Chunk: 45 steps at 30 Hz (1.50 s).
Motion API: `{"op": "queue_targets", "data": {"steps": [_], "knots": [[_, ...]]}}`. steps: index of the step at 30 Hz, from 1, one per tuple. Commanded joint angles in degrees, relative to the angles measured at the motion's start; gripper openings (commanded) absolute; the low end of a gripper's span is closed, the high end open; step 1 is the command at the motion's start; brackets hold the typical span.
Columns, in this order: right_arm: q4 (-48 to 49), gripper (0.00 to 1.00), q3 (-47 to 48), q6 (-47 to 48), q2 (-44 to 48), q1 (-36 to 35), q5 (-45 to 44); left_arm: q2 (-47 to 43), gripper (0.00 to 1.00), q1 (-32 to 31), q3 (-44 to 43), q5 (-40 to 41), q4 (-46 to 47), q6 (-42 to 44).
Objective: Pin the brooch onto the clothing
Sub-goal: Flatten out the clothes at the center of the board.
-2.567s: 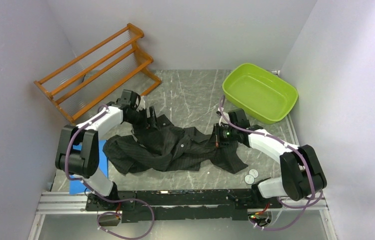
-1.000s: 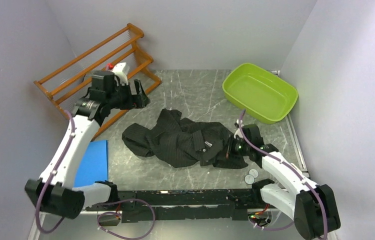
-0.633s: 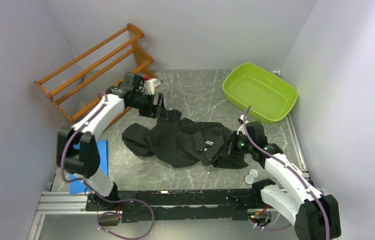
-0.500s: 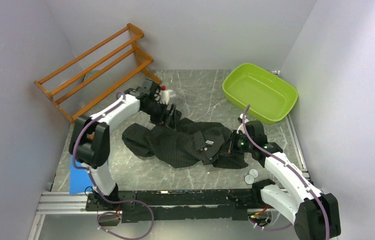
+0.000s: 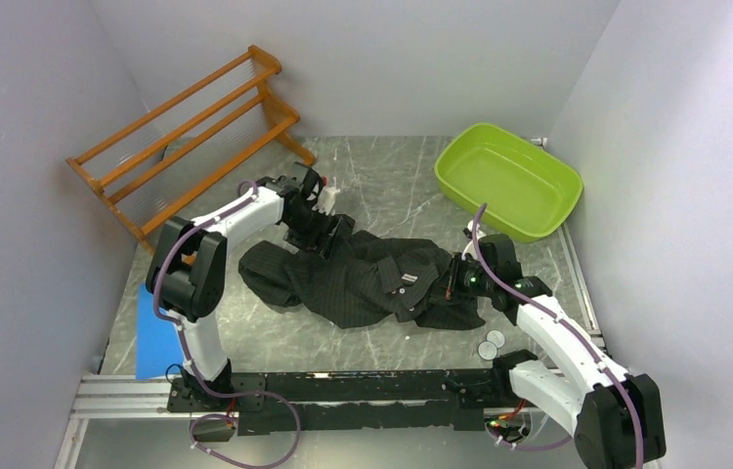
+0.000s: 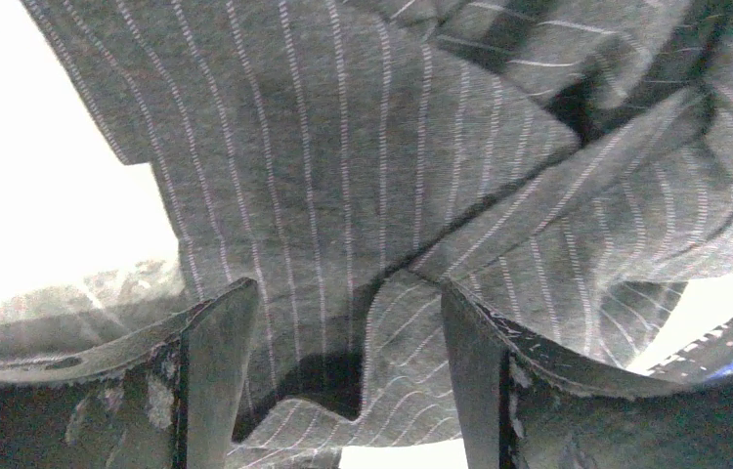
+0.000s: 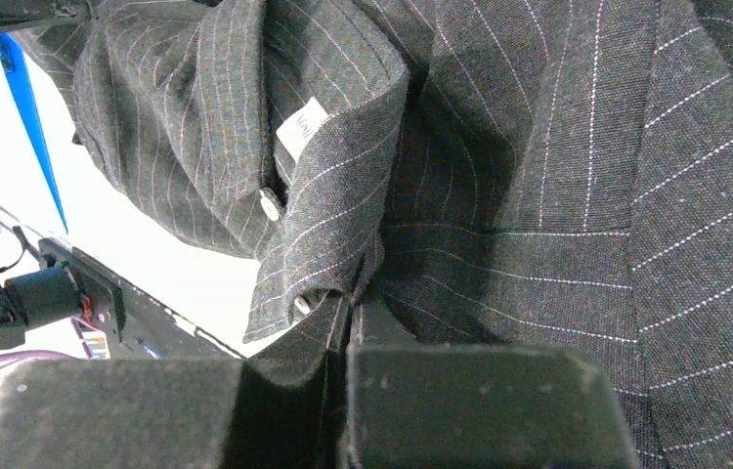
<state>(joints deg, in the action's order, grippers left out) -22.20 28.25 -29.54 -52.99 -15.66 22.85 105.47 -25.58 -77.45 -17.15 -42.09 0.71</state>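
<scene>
Pincers first: the left pincer point(image 5: 327, 233) is at the far left edge of the shirt point(image 5: 367, 288), and the right pincer point(image 5: 449, 283) is at the shirt's right end.

Seen from the left wrist, the left pincer point(image 6: 345, 298) is wide open. Its two fingers point(image 6: 211, 371) stand well apart. A flap of the striped shirt point(image 6: 343, 147) lies in the gap between them, and the fingers are not squeezing it.

Seen from the right wrist, the right pincer point(image 7: 340, 327) is closed tight. A thin fold of the shirt point(image 7: 538, 195) is pinched between its two fingers point(image 7: 490, 410). Just past that fold is a cloth edge with small white buttons point(image 7: 270, 205) and a little white label point(image 7: 301, 125).

The shirt is black with thin pale stripes. It lies in a crumpled heap in the middle of the gray table point(image 5: 382, 176), between the two arms. It is bunched up, with folds lying over folds.

A wooden rack point(image 5: 187, 122) stands at the far left corner, well apart from the shirt. A green tub point(image 5: 509, 181) sits at the far right corner. Two small round white discs point(image 5: 491, 342) lie on the table just beside the right arm, near the shirt's right end but not touching it. A flat blue pad point(image 5: 148, 342) lies at the near left side, partly hidden behind the left arm.
</scene>
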Motion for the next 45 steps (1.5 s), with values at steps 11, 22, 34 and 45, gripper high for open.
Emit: {"op": "queue_targets", "data": {"steps": [11, 22, 34, 45], "knots": [[2.8, 0.0, 5.4, 1.4, -1.4, 0.4, -0.1, -2.2, 0.51, -1.6, 1.1, -1.7, -7.8, 4.7], [3.7, 0.0, 8.9, 2.0, -2.3, 0.4, -1.0, -2.0, 0.35, -1.7, 3.2, 3.2, -8.3, 3.3], [4.0, 0.0, 25.7, 4.4, -4.2, 0.5, -1.8, -18.6, 0.03, -1.6, -5.0, 12.7, -2.9, -0.4], [7.5, 0.0, 60.0, 6.9, -12.0, 0.5, 5.1, -36.1, 0.02, -1.5, -21.1, 23.7, 8.1, -2.8]]}}
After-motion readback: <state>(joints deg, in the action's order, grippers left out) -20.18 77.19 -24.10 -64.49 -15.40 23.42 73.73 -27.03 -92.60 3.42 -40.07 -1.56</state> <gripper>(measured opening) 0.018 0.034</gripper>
